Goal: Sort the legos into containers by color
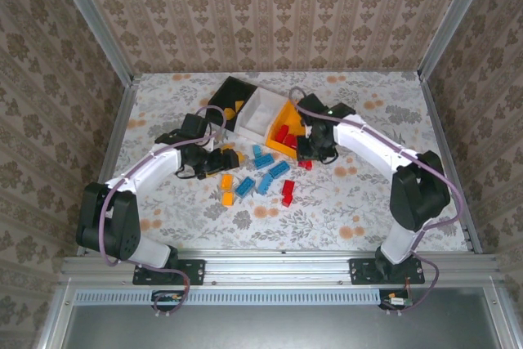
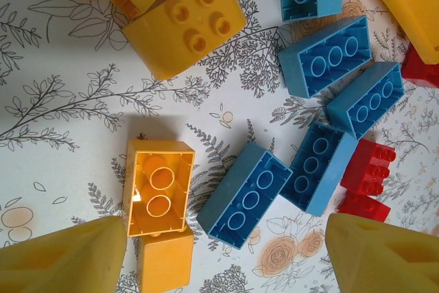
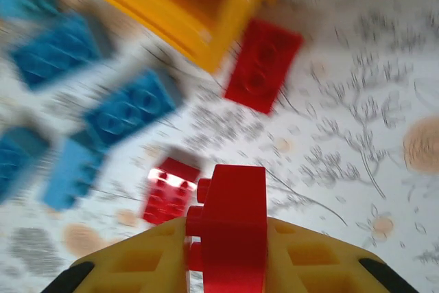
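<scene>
right, my right hand point(image 3: 230, 245) is clamped on a red brick point(image 3: 232, 217), which stands on edge between the yellow fingers point(image 3: 137, 265). that wrist view is blurred, but the brick hangs over the counter point(image 3: 329, 142) just off a corner of the orange bin point(image 1: 288, 112). a second red point(image 3: 263, 65) lies on the counter right by that bin's wall; whether it touches, i cannot tell. a third red point(image 3: 168, 190) lies nearer the hand, with blues point(image 3: 130, 108) off to one side.

from above, the three bins run in a row at the far middle of the counter: black bin point(image 1: 221, 91), white bin point(image 1: 263, 104), then orange. a few reds in the bin point(image 1: 284, 135) lie in the orange one and yellows point(image 1: 233, 109) in the black.

my left hand point(image 2: 223, 238) has its fingers spread wide, over the loose pile. an upturned yellow brick point(image 2: 159, 186) lies by one finger, touching another yellow below it. a blue brick point(image 2: 245, 195) lies between the fingers, more blue ones beyond it. a studs-up yellow point(image 2: 185, 25) lies farther off.
</scene>
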